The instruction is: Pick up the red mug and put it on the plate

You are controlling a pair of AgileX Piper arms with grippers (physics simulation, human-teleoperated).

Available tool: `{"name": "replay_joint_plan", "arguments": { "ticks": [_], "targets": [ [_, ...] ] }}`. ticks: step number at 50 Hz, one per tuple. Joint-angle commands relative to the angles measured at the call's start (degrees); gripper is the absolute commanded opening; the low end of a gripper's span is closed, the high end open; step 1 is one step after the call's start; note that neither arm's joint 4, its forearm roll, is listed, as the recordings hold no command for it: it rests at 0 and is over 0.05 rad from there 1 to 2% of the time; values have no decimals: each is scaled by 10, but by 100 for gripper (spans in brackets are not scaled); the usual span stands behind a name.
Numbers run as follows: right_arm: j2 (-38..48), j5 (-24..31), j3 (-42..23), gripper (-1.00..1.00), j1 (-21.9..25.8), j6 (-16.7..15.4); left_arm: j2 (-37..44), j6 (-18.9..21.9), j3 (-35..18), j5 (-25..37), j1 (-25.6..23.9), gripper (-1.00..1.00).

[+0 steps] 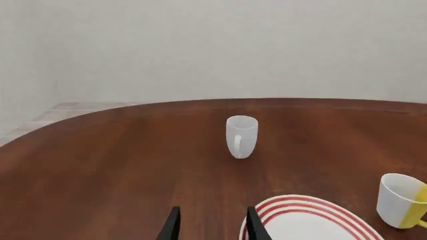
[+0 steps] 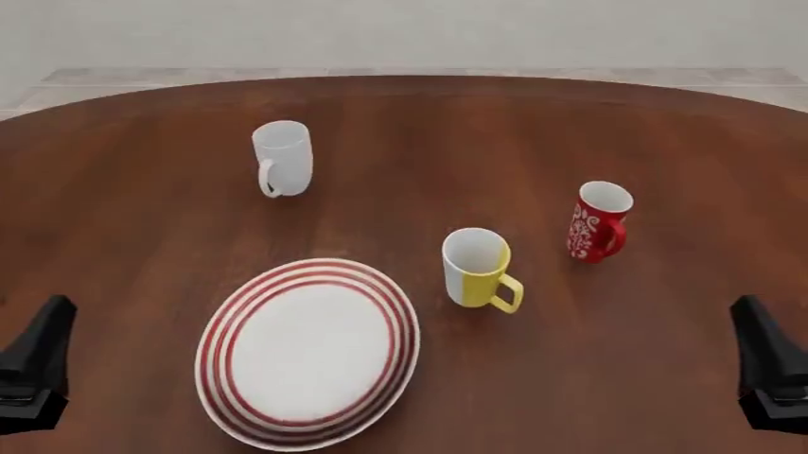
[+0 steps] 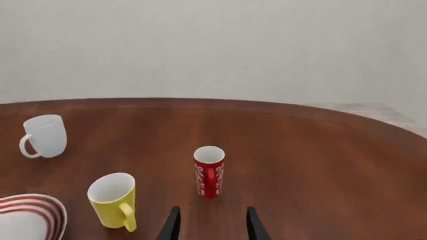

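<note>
The red mug (image 2: pixel 599 221) stands upright on the table (image 2: pixel 151 246), well right of the plate (image 2: pixel 308 352), with the yellow-and-white mug (image 2: pixel 478 268) between them — nothing touches it. A white mug (image 2: pixel 283 158) stands farther back on the left. Both the left gripper (image 1: pixel 212 227) and the right gripper (image 3: pixel 211 226) sit at the near edge with fingers parted and empty — the right one faces the red mug.
</note>
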Motion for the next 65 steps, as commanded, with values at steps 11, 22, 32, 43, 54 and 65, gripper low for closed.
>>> {"name": "replay_joint_plan", "arguments": {
  "ticks": [11,22,32,43,54,65],
  "targets": [
    [1,4,0,100,6,-3,-2,-5,2,-4,2,100],
    [25,3,-26,100,7,-8,-2,-5,3,-6,3,100],
    [119,-3,-114,100,41,-16,-1,-6,1,-5,3,100],
    [235,-15,-197,100,62,-21,-2,-11,1,-6,5,100],
    [392,-17,-285,100,0,-10,-2,-10,-2,-5,5,100],
    [509,-2,-370,100,3,32,-2,-9,2,-9,3,100]
  ]
}}
